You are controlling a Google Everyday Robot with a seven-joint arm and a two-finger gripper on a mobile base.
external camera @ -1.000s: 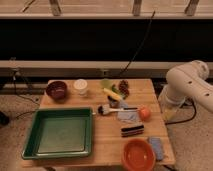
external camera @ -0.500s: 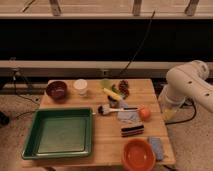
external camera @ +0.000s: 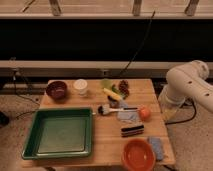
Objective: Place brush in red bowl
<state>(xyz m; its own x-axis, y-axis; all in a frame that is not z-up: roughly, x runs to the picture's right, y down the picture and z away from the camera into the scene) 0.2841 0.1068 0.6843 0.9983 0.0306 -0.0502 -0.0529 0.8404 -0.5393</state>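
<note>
The brush (external camera: 114, 109) lies flat near the middle of the wooden table (external camera: 107, 150), dark round head to the left, white handle pointing right onto a grey cloth. The red bowl (external camera: 138, 154) sits at the table's front right edge with nothing in it. My white arm (external camera: 190, 84) is folded off the table's right side. My gripper (external camera: 169, 113) hangs high at the arm's end beside the table's right edge, well apart from the brush and the bowl.
A green tray (external camera: 30, 145) fills the front left. A maroon bowl (external camera: 56, 90) and white cup (external camera: 80, 86) stand at the back. A dark scrub block (external camera: 132, 130), orange ball (external camera: 145, 113), blue sponge (external camera: 155, 147) and yellow-green items (external camera: 111, 93) lie around.
</note>
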